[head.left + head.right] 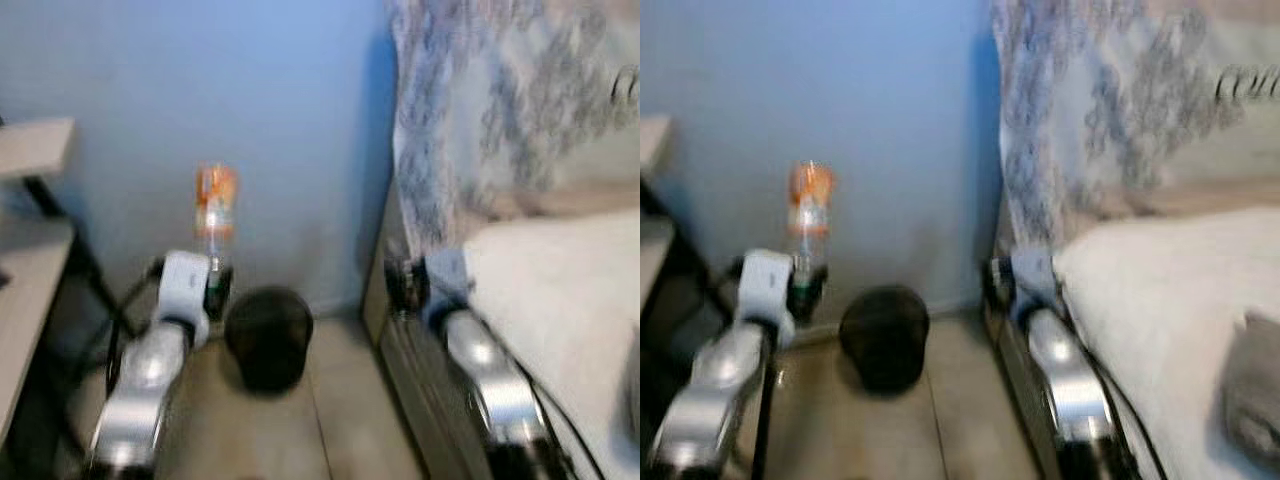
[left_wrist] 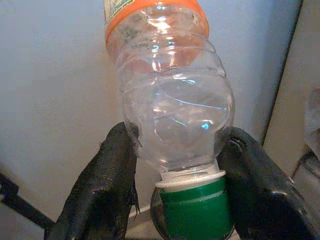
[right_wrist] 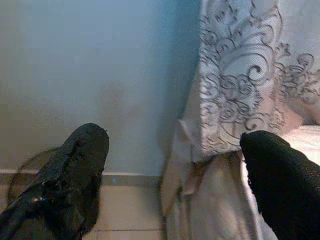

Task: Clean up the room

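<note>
- At the foot of a pale blue wall (image 1: 280,120), between a desk and a bed: tiled floor (image 1: 350,400) with a dark round bin (image 1: 267,335) standing on it, close to the skirting.
- On the robot's left, raised above the floor: left gripper (image 2: 175,185), clenched on an empty clear plastic bottle (image 2: 172,110), black fingers (image 2: 107,185) pressing its rounded shoulder from both sides.
- Held upside down: green cap (image 2: 195,212) pointing back toward the wrist, orange label band (image 1: 215,200) at the far end, up against the wall.
- Seen from the head views: bottle just to the left of the bin and higher than its rim, not over the opening.
- On the right, low beside the bed frame: right gripper (image 3: 175,180), released, its two fingers (image 3: 75,170) spread well apart with nothing between them.
- Beyond that gripper: a patterned grey-and-white cloth (image 3: 250,75) hanging down at the head of the bed, near the corner of the wall.
- Along the right edge: white bed cover (image 1: 560,300), with a grey folded item (image 1: 1255,390) lying on it, blurred.
- At the far left: light wooden desk edge (image 1: 30,250) on dark legs.
- Head views soft with blur; fine detail on the label not readable.
</note>
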`<state>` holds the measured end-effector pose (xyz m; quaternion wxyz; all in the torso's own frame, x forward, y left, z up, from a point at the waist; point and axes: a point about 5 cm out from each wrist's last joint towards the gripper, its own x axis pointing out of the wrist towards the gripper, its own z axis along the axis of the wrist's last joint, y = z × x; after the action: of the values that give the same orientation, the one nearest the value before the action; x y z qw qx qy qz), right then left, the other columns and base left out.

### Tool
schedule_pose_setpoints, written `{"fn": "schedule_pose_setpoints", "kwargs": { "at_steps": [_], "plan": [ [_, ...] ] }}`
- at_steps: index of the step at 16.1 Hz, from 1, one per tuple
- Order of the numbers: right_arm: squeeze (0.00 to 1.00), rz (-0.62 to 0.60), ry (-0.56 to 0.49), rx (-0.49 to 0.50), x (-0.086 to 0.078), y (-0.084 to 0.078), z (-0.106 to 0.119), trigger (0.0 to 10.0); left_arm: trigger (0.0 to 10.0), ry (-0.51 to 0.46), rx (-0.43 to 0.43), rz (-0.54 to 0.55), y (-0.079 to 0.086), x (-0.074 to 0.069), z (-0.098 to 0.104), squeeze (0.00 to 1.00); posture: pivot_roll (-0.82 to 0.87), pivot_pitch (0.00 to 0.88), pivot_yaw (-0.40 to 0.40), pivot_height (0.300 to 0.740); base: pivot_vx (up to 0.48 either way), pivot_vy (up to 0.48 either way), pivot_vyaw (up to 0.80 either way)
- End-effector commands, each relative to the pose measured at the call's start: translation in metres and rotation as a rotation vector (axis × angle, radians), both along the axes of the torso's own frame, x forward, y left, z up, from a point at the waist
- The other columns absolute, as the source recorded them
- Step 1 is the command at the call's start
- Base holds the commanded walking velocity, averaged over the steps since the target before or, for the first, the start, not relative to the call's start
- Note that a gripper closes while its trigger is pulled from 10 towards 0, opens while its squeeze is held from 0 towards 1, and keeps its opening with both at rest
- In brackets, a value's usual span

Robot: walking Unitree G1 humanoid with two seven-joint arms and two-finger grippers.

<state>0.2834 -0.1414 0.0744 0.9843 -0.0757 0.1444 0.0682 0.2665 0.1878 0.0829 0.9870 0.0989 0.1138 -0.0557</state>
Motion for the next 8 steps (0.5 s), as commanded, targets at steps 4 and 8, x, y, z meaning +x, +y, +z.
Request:
{"fn": "schedule_pose_setpoints", "kwargs": {
  "at_steps": [4, 8],
  "plan": [
    [0.0, -0.023, 0.039, -0.027, -0.0005, -0.0095, -0.0051, 10.0, 10.0, 0.005, 0.013, -0.045, -0.0097, 0.0013, -0.0007, 0.0, -0.01, 0.0, 0.003, 0.74, 0.302, 0.0, 0.4],
    [0.0, -0.031, 0.057, -0.032, -0.0004, -0.0107, -0.0078, 10.0, 10.0, 0.017, 0.033, -0.069, -0.0111, 0.0018, -0.0035, 0.0, -0.01, 0.0, 0.007, 0.74, 0.295, 0.0, 0.0]
  ]
}}
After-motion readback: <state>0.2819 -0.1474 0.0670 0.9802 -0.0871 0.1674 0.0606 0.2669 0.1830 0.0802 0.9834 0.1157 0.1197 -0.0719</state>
